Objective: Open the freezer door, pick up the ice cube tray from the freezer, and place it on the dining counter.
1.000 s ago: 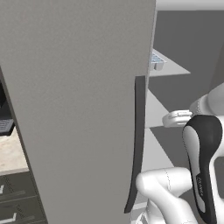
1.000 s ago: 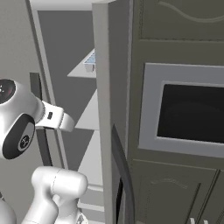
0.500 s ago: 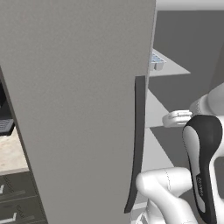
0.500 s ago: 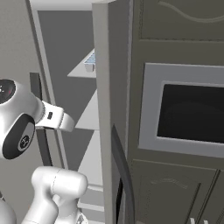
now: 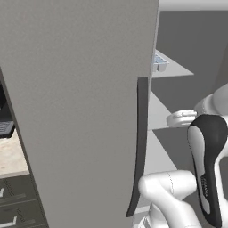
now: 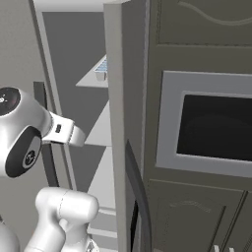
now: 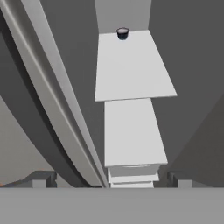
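Observation:
The freezer door [image 5: 80, 111], a tall light-grey panel with a dark curved bar handle [image 5: 140, 142], stands swung open at the right. Behind it the freezer [image 5: 187, 89] shows pale stepped shelves [image 6: 101, 130]. On an upper shelf lies the light-blue ice cube tray [image 5: 159, 61], also seen past the door edge [image 6: 101, 69]. My arm's white wrist [image 5: 181, 119] reaches into the opening at mid height, well below the tray. In the hand view my gripper [image 7: 109, 181] is open, its fingertips [image 7: 43, 178] wide apart with nothing between them, looking along the shelves [image 7: 131, 131].
A small dark cup [image 7: 123, 33] sits at the far end of a shelf. A second grey door with a dark handle [image 6: 138, 187] borders the opening on the left; dark cabinets with a built-in oven [image 6: 216, 128] stand at right. Silver-handled drawers [image 5: 13, 196] under a beige top stand at left.

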You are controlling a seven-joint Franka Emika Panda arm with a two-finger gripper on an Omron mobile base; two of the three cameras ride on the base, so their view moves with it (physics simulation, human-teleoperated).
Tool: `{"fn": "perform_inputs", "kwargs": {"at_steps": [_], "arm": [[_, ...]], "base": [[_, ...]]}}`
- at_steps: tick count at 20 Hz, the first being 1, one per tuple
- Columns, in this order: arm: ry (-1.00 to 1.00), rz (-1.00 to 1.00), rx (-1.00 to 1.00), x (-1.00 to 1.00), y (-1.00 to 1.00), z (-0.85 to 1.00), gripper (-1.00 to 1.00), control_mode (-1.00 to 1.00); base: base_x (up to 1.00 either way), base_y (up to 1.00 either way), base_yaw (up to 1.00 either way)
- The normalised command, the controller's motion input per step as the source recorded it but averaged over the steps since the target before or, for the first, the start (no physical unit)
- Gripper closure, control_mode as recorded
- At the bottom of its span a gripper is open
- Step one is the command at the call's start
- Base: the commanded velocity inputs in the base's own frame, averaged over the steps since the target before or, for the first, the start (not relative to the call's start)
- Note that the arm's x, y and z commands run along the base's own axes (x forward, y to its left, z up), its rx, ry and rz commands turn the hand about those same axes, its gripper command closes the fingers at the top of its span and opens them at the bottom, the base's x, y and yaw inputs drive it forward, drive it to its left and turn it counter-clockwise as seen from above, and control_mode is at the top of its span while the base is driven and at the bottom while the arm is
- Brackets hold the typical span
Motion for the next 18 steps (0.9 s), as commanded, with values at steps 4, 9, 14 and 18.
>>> {"fn": "perform_inputs", "kwargs": {"at_steps": [4,9,14,18], "arm": [[0.0,-0.12,0.16,0.02,-0.41,0.39,-1.0,-1.0],[-0.01,-0.27,0.15,0.17,-0.02,0.31,-1.0,-1.0],[-0.08,-0.34,0.15,0.13,0.02,0.17,-1.0,-1.0],[-0.14,-0.24,0.25,0.08,-0.05,0.12,-1.0,-1.0]], "base": [[0.0,0.0,0.0],[0.0,0.0,0.0],[0.0,0.0,0.0],[0.0,0.0,0.0]]}}
